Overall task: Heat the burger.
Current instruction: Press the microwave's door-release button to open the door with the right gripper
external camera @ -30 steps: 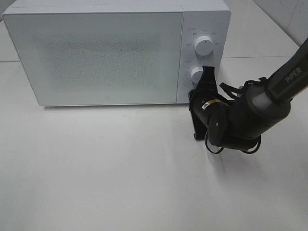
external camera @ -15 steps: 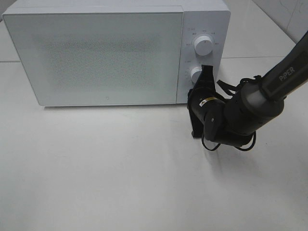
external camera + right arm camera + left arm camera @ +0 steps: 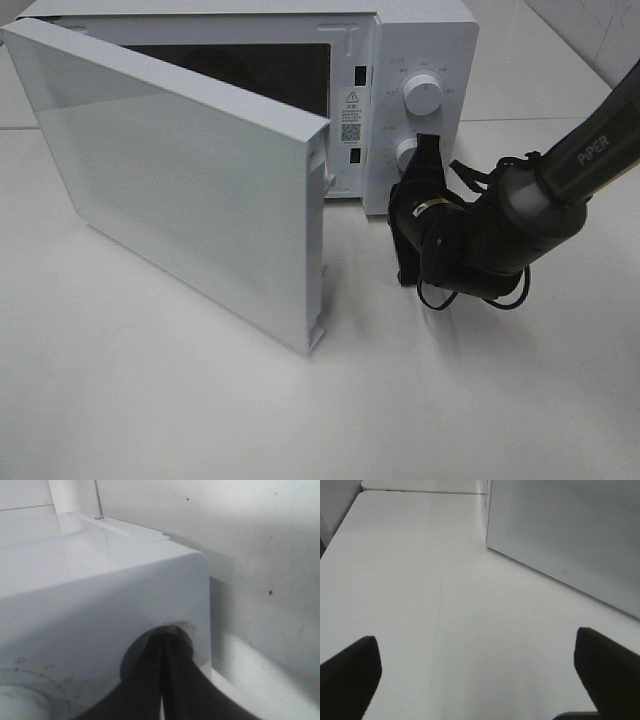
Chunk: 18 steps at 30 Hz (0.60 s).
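While the door [image 3: 180, 190] is standing open beside its clenched fingers, the right gripper [image 3: 428, 150] is touching a knob [image 3: 405, 156]; the left gripper [image 3: 475, 640] is gaping, empty.

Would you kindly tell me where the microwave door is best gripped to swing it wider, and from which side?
Probably the free vertical edge of the microwave door, opposite its hinge side. The face is flat, no handle showing, but the door stands ajar, leaving that edge exposed as a thin slab. Come from the front, jaws astride its thickness.
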Each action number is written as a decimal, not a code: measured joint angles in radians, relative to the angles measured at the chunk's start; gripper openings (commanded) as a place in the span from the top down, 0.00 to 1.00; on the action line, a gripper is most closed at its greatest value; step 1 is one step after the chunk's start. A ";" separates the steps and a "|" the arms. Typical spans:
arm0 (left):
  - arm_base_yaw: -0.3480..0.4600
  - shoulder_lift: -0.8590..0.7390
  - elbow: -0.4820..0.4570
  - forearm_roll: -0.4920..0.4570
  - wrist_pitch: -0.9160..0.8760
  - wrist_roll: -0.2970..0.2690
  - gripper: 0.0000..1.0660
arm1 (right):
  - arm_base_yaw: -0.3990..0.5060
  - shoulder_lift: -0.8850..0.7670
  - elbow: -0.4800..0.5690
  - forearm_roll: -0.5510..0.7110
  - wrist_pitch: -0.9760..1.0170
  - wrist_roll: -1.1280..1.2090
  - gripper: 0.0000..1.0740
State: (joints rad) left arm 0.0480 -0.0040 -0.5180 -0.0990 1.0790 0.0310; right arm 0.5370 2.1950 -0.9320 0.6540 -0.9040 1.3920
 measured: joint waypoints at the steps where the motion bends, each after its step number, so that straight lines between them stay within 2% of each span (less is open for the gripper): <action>1: 0.000 0.000 0.000 0.000 0.000 0.000 0.06 | 0.000 0.000 0.000 0.000 0.000 0.000 1.00; 18: 0.000 0.000 0.000 0.000 0.000 0.000 0.06 | 0.013 -0.037 0.062 -0.024 -0.037 -0.001 1.00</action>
State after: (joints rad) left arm 0.0480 -0.0040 -0.5180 -0.0990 1.0790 0.0310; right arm 0.5500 2.1580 -0.8700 0.6300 -0.9410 1.3910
